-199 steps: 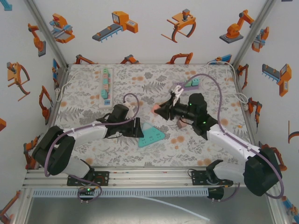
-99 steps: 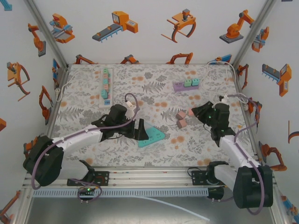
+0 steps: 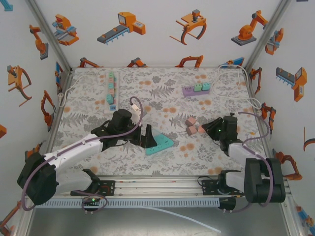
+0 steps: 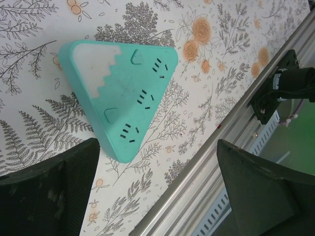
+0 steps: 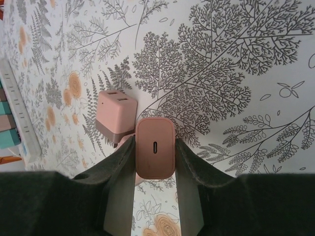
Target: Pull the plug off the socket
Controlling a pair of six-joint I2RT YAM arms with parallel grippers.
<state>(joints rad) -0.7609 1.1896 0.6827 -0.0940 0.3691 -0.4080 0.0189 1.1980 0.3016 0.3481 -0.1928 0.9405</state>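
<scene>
Back to frame right swings your right gripper [image 3: 212, 129], clamped on the pink plug [image 5: 155, 147]; left gripper [image 4: 157, 152] now gapes over the teal socket [image 3: 161, 143] at centre, and a slack pinch drops that plug.

On the flowery bench [image 3: 162, 93], a long white power strip [image 3: 111, 88] with coloured plugs lies at the upper left, and a short purple power strip [image 3: 188, 92] with green plugs lies at the upper right.
</scene>
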